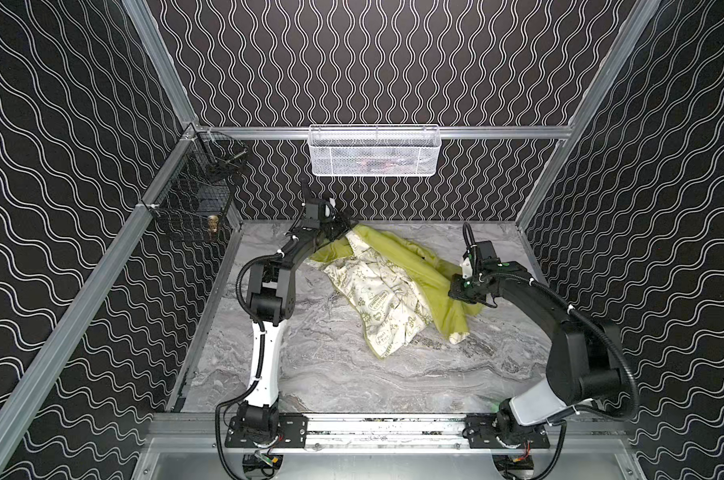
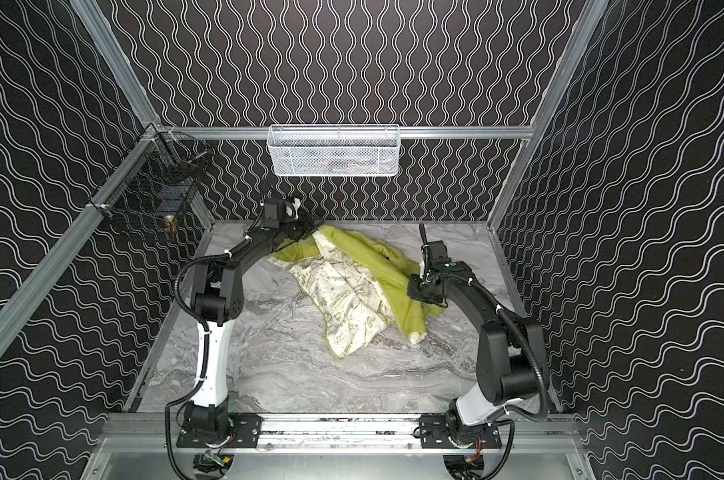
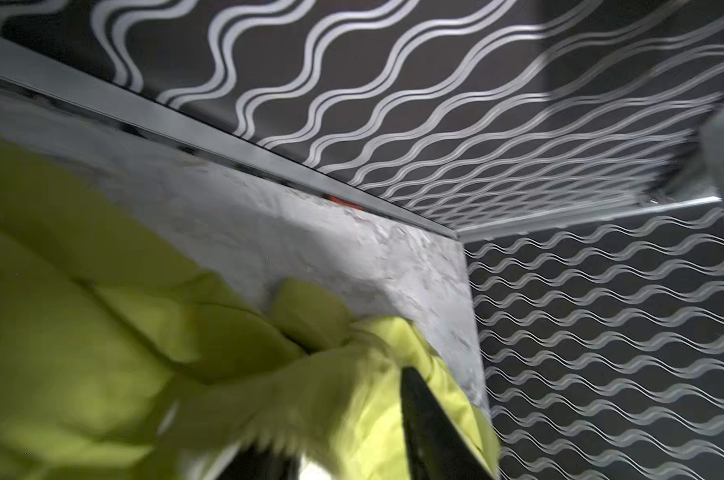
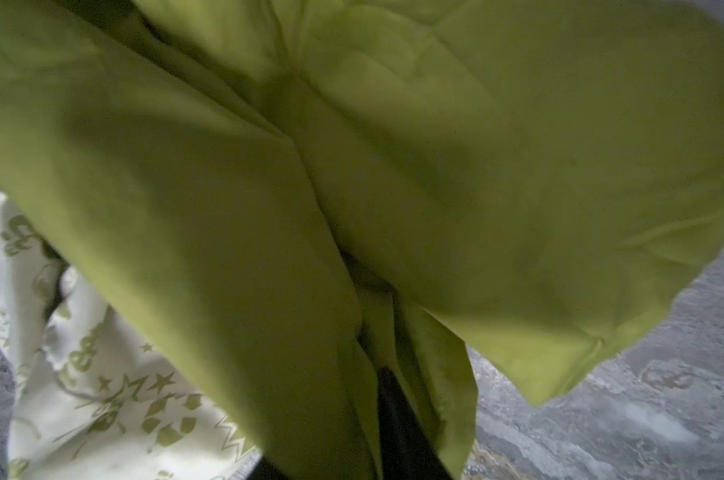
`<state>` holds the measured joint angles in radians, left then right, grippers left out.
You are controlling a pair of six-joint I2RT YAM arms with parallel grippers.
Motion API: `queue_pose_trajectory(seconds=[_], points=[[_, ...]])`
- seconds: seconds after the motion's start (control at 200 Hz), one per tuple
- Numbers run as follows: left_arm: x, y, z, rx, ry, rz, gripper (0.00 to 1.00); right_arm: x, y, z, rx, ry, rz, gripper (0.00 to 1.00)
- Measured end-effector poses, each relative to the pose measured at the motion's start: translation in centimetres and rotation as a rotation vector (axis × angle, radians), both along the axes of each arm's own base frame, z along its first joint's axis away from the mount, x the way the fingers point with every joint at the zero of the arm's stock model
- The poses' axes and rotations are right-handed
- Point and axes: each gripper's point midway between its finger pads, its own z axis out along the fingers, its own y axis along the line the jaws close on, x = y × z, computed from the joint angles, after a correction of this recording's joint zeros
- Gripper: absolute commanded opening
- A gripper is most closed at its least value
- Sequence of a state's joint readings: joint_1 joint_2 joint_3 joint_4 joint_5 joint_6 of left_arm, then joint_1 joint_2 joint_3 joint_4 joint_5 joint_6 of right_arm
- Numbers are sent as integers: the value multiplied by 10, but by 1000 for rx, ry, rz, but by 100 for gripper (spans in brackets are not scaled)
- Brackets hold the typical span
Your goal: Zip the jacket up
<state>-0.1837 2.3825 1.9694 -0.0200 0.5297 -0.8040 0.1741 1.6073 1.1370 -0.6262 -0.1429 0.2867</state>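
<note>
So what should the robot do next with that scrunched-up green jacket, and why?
Probably spread it flat by drawing the left gripper and right gripper apart. The jacket lies crumpled on the table with its cream lining showing. Each gripper sits at an opposite edge, and no zipper is visible yet. Whether either has a firm hold isn't clear.
</note>
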Motion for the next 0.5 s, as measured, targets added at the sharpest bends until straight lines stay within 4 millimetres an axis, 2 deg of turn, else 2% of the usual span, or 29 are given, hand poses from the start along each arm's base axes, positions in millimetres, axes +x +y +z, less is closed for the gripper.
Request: queue_pose_trajectory(seconds=[0.14,0.24,0.365,0.5], points=[[-3,9,-6,34,25,16,57,11,-13,0,-1,-3,-36,49],[-14,15,-4,56,48,31,56,20,-22,-1,-18,-6,-58,53],[-33,23,20,90,28,45,57,25,-31,-5,-39,2,-77,51],[-64,36,39,127,28,72,57,26,-41,-7,-47,2,-102,40]])
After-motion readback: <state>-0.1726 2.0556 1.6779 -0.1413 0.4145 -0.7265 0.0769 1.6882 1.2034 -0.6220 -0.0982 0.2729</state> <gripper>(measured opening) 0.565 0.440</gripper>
